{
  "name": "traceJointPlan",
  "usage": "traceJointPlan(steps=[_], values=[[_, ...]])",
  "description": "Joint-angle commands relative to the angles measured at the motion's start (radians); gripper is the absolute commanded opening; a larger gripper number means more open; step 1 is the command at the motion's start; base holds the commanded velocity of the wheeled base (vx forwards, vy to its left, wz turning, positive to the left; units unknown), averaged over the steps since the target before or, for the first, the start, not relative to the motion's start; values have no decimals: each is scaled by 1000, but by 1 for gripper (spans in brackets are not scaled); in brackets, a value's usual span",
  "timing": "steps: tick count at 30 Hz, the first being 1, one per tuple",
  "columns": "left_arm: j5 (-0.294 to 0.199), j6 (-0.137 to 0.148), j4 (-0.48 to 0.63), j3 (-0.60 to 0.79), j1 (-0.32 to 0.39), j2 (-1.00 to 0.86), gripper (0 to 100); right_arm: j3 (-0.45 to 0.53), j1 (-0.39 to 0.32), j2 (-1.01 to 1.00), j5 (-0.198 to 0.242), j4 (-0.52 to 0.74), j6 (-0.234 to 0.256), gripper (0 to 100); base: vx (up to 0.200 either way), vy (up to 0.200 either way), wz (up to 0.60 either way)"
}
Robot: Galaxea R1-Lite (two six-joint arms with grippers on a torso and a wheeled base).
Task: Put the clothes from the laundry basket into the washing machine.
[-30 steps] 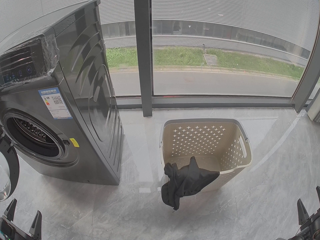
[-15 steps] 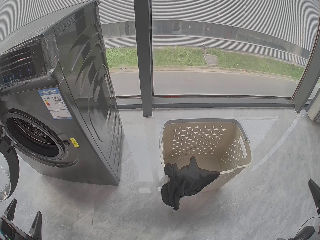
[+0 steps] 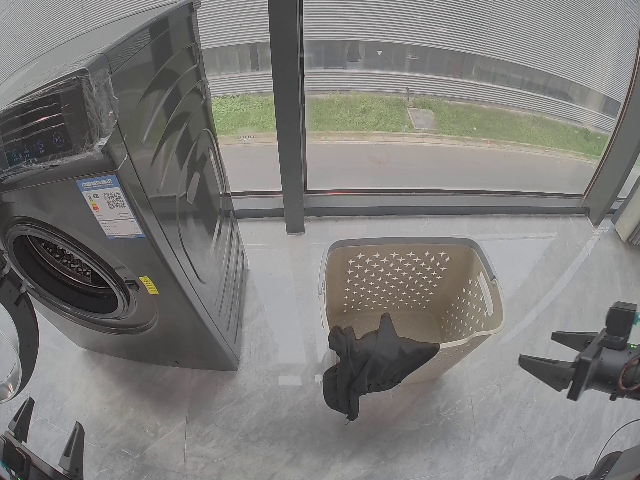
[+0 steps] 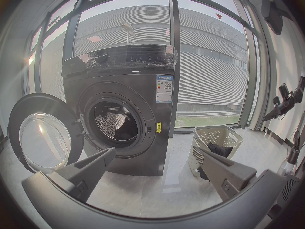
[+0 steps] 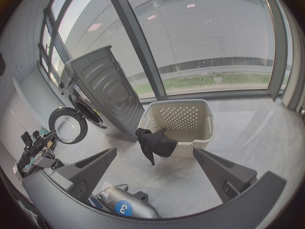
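Note:
A beige laundry basket point(image 3: 400, 278) stands on the floor by the window. A black garment point(image 3: 370, 365) hangs over its near left rim, partly outside. The grey washing machine point(image 3: 167, 201) stands to the left, its drum point(image 3: 67, 275) exposed and its round door point(image 3: 13, 341) swung open. My right gripper point(image 3: 537, 348) hovers open to the right of the basket, fingers pointing toward it and holding nothing. Low in front of the machine, my left gripper point(image 3: 47, 431) is open and empty. In the right wrist view the garment point(image 5: 155, 143) lies beyond the open gripper point(image 5: 154, 151).
A dark window post point(image 3: 287, 101) rises behind the gap between the machine and the basket. Glass panes close off the back. Bare grey floor point(image 3: 267, 421) runs between the machine and the basket and in front of both.
My right gripper has come forward from the bottom right corner and turned so its fingers point left toward the basket. The left gripper, basket and garment have not moved.

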Motion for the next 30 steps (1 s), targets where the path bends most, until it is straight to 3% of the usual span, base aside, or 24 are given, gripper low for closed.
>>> traceJointPlan(steps=[1,13,16,21,22,24,29,30], values=[[0,-2,0,15,0,-16,100,7,76,406,12,-194,18,100,0,0,0],[0,-2,0,15,0,-16,100,6,97,705,-5,-460,18,100,0,0,0],[0,-2,0,15,0,-16,100,3,111,825,-28,-602,13,100,0,0,0],[0,-2,0,15,0,-16,100,-6,114,925,-34,-706,1,100,0,0,0],[0,0,0,15,0,-16,100,-20,116,980,-30,-758,-30,100,0,0,0],[0,-2,0,15,0,-16,100,-37,120,1006,-28,-778,-47,100,0,0,0],[0,-2,0,15,0,-16,100,-80,136,1034,-26,-781,-56,100,0,0,0],[0,-2,0,15,0,-16,100,-114,142,1064,-26,-783,-86,100,0,0,0]])
